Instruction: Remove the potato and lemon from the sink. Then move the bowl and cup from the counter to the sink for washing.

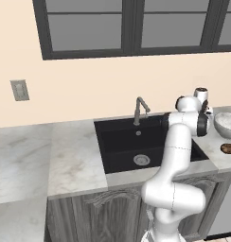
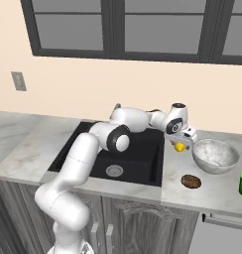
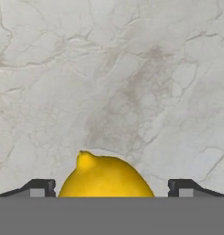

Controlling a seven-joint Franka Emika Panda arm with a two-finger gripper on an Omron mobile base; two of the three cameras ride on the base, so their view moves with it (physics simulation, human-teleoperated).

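The gripper (image 2: 181,144) holds the lemon (image 3: 106,176) between its jaws, apparently clamped, above the marble counter (image 3: 132,69) between the sink (image 2: 143,158) and the bowl (image 2: 215,155). A good release means lowering close to the stone, clear of the potato (image 2: 191,181).

Grey wall outlet (image 1: 19,90), dark-framed window (image 1: 131,26), marble counter (image 1: 22,156).
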